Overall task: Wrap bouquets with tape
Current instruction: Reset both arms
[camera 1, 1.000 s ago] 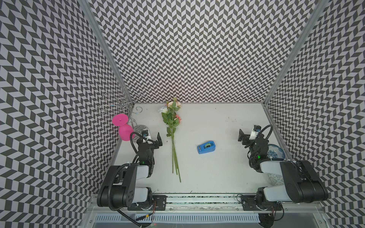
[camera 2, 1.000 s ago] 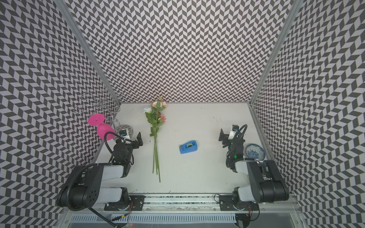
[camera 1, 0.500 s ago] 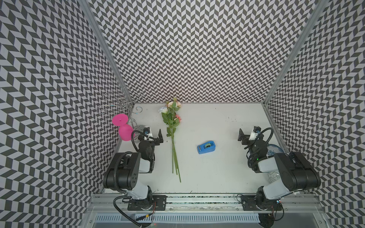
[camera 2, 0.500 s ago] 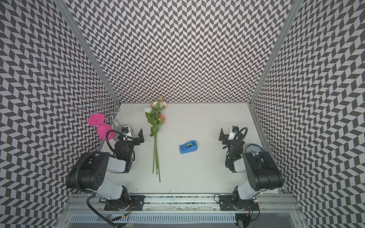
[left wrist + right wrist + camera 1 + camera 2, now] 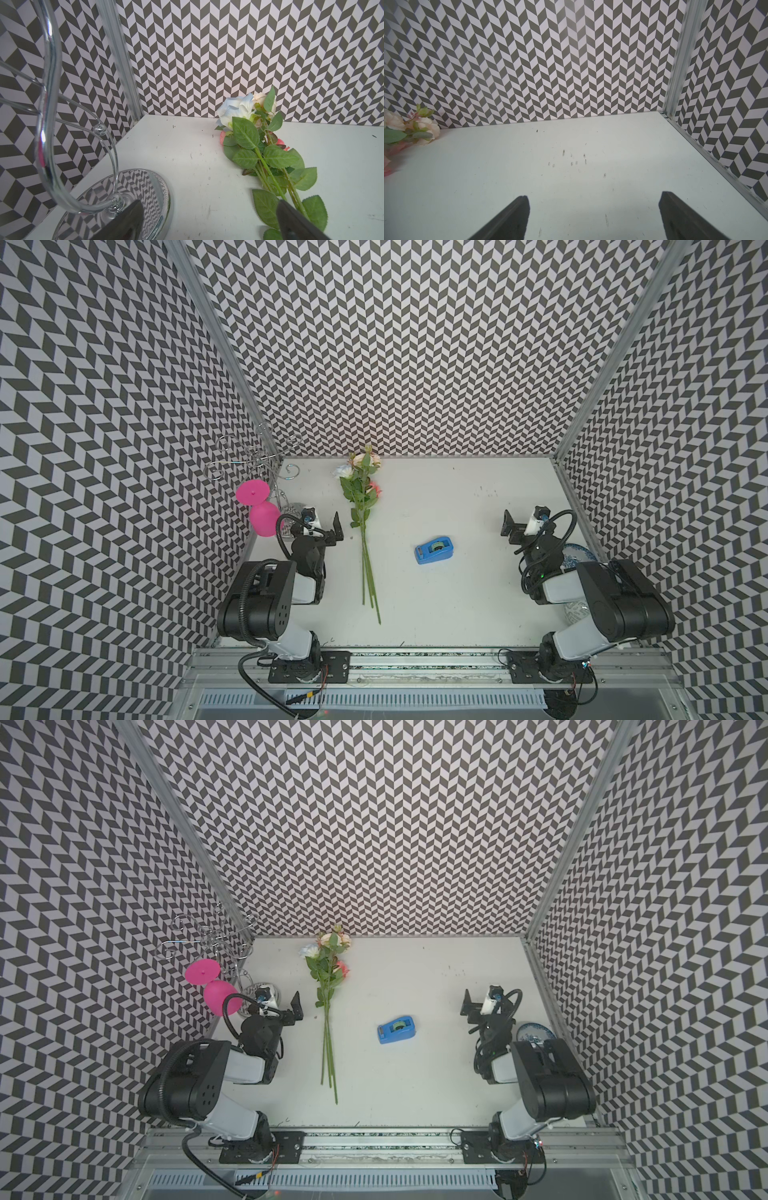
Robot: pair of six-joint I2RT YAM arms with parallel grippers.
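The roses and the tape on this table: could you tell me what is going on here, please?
Nothing is held yet. The bouquet lies unwrapped on the table, with the tape beside it, apart. The left gripper hangs open next to the stems; the right gripper is open too, away from both.

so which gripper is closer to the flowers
Left. The left gripper is open just beside the stems of the flowers; the right gripper, also open, is far across the table, past the tape dispenser.
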